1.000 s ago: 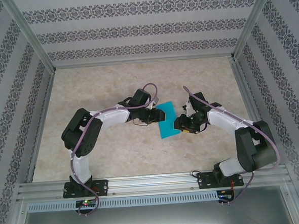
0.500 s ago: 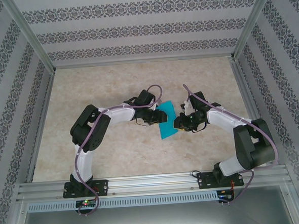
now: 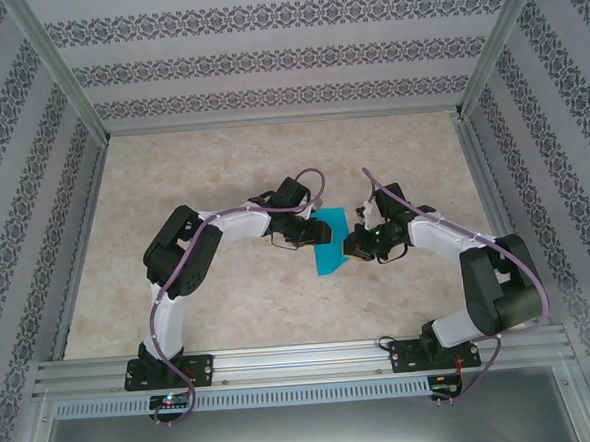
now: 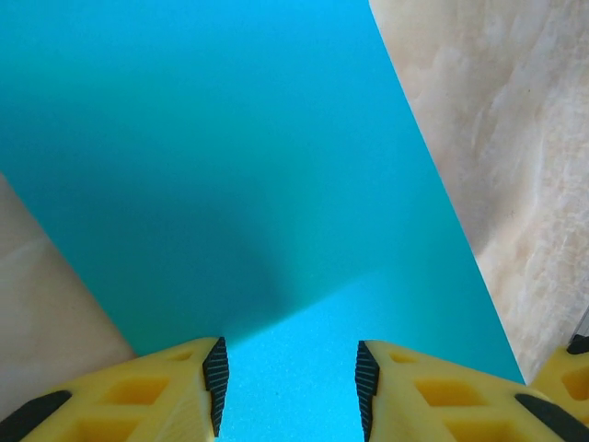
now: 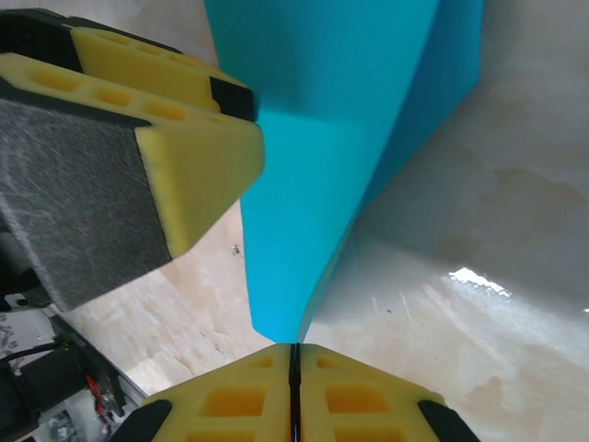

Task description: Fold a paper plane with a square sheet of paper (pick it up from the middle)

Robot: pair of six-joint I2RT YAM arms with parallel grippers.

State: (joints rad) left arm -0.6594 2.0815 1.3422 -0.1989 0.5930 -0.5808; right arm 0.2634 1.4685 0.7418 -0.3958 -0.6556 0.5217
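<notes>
Paper [image 3: 328, 253], plain turquoise, pinched by right fingers [image 5: 230, 401].

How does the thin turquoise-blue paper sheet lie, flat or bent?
Bent: right wrist view shows the sheet curving up off the beige table.
</notes>
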